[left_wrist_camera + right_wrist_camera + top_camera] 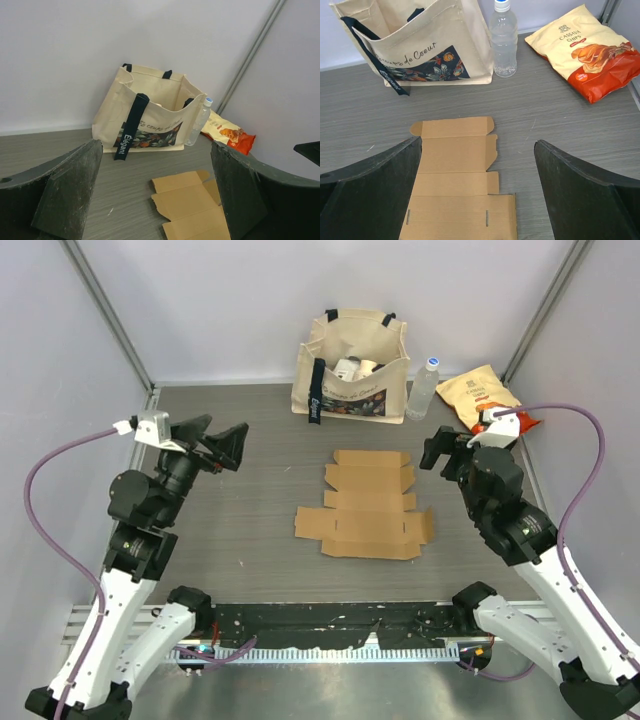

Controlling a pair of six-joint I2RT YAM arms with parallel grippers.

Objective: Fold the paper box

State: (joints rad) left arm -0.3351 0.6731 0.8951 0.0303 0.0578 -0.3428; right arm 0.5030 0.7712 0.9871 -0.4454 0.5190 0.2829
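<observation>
The paper box (pixel 367 505) lies flat and unfolded in the middle of the grey table, plain brown with flaps and crease lines. It also shows in the left wrist view (pixel 192 207) and in the right wrist view (pixel 456 175). My left gripper (pixel 220 443) is open and empty, held above the table to the left of the box. My right gripper (pixel 448 452) is open and empty, held to the right of the box's far end. Neither gripper touches the box.
A beige printed tote bag (pixel 352 367) stands at the back of the table. A clear water bottle (pixel 424 388) stands to its right. A yellow-orange snack packet (pixel 487 395) lies at the back right. Walls close in on three sides.
</observation>
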